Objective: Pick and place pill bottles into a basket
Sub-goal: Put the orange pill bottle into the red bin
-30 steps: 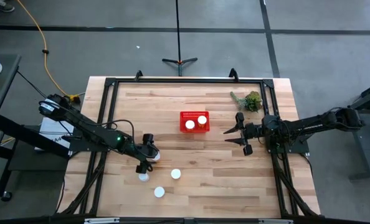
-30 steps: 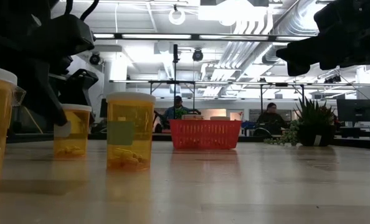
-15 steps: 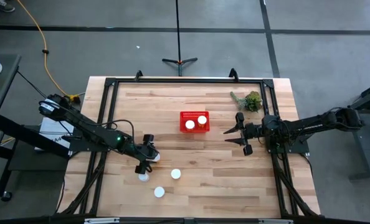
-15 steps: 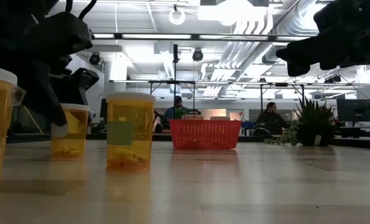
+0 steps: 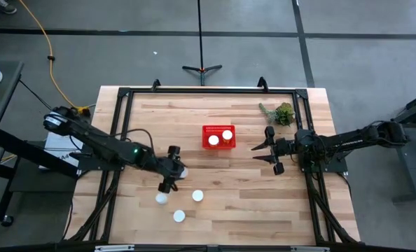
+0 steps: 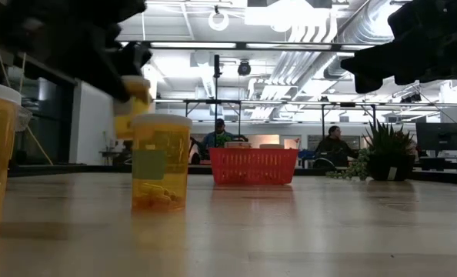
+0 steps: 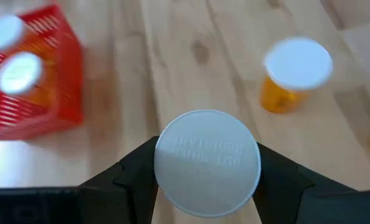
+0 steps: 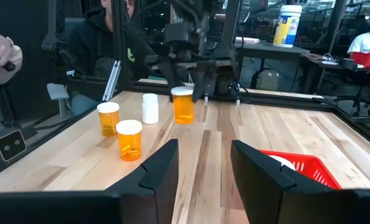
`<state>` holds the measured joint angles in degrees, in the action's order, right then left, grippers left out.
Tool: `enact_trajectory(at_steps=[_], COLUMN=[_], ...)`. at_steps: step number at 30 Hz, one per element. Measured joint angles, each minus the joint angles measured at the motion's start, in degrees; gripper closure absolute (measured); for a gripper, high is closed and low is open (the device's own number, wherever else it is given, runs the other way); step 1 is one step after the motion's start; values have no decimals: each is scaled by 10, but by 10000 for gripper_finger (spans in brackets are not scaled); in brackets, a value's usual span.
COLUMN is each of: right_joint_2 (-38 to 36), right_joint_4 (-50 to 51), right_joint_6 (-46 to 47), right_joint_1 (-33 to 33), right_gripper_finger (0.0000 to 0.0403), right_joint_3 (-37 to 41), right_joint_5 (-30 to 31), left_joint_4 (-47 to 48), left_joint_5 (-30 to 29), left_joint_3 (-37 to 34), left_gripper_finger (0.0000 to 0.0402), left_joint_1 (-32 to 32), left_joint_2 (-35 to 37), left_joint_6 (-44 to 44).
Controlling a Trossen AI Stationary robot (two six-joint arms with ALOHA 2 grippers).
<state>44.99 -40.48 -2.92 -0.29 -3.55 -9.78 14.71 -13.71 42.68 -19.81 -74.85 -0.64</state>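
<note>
Amber pill bottles with white caps. One bottle (image 6: 132, 108) hangs above the table with my left gripper (image 5: 174, 173) shut on it, left of and nearer than the red basket (image 5: 218, 137). Two capped bottles (image 5: 227, 135) stand inside the basket. Three more bottles (image 5: 162, 198), (image 5: 197, 195), (image 5: 178, 216) stand upright on the wood toward the near edge. My right gripper (image 5: 271, 150) waits open to the right of the basket, with nothing between its fingers. My left gripper pinches the bottle at its white cap (image 7: 207, 163) between its two fingers (image 7: 132, 177), one on each side of the cap. The fingers come slanting down from the table's left. The bottle hangs upright below them, clear of the table (image 8: 183, 106).
A green plant sprig (image 5: 281, 112) lies at the far right of the table. A black frame rail (image 5: 208, 91) runs around the tabletop. Bare wood lies between the held bottle and the basket. People sit in the room behind.
My left gripper has risen and gone toward the table's right and far side, toward the basket. The bottle it holds stood on the table a second ago and now hangs clear of it. The other bottles have stayed put.
</note>
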Motion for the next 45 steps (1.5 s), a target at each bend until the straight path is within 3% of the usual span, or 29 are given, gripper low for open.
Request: enact_trajectory(at_steps=[10,19,28,36,45], right_joint_2=[0,0,0,0,0], right_joint_4=[0,-1,-1,0,2], right_joint_6=[4,4,15,14,11], right_joint_1=[0,0,0,0,0], right_gripper_finger=[264,264,264,264,264], right_joint_3=[0,0,0,0,0], right_joint_5=[0,12,65,66,66], left_joint_4=[7,-28,-84,-141,-114], left_joint_5=[89,96,135,173,194], left_joint_3=[77,91,91,96,178], left_gripper_finger=[162,156,158,163,159], left_joint_1=[106,182,249,303,349], left_joint_2=[0,0,-3,-74,-153], left_joint_6=[-69,-99,-122,-148,-155])
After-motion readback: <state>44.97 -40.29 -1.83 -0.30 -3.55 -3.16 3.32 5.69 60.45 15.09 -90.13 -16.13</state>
